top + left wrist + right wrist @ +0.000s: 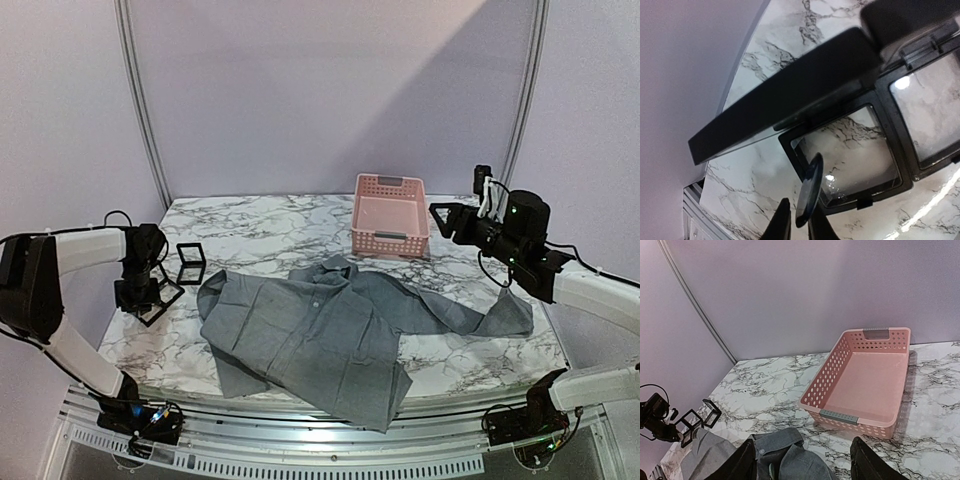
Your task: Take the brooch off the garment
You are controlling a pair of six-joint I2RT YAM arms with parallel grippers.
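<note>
Last step, I reckon: the garment [330,330] lies spread over the tabletop's middle & near edge. At the left edge my L gripper [800,222] has a dark oval piece, prob. the brooch [809,185], between nearly closed tips over an open black case [885,110]; can't tell if it's pinched or let go. Next calls for dropping it in & lifting clear; my R gripper [807,460] hangs spread, nothing in it, near the pink basket [826,377] toward the far edge. Tabletop [270,225] is white marble-look w/ grey veins, plain lilac walls behind.

place: robot lab cell | evidence: plain lilac backdrop [330,90], metal frame posts [143,100], marble-print table [260,225], left arm [85,250], right arm [590,290]
</note>
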